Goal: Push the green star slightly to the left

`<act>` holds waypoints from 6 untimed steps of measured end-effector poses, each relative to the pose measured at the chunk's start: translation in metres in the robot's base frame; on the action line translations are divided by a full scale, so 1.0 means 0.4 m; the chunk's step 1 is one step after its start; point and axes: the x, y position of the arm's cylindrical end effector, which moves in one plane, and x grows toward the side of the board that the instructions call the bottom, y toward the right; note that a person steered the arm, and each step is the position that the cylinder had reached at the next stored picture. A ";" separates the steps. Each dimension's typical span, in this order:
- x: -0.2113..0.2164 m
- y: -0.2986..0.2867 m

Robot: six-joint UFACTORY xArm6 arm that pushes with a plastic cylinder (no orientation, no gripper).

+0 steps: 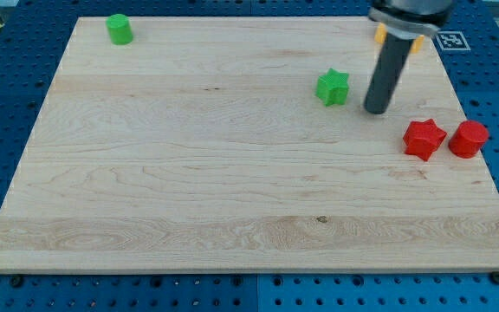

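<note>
The green star (333, 87) lies on the wooden board (232, 173) in the upper right part of the view. My tip (375, 109) rests on the board just to the right of the star and slightly lower, with a small gap between them. The dark rod rises from the tip toward the view's top right.
A green cylinder (119, 29) stands at the board's top left. A red star (424, 138) and a red cylinder (468, 139) sit at the right edge, below and right of my tip. An orange block (379, 35) is partly hidden behind the rod at the top right.
</note>
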 end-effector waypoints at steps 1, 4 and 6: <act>-0.071 -0.058; -0.100 -0.259; 0.007 -0.235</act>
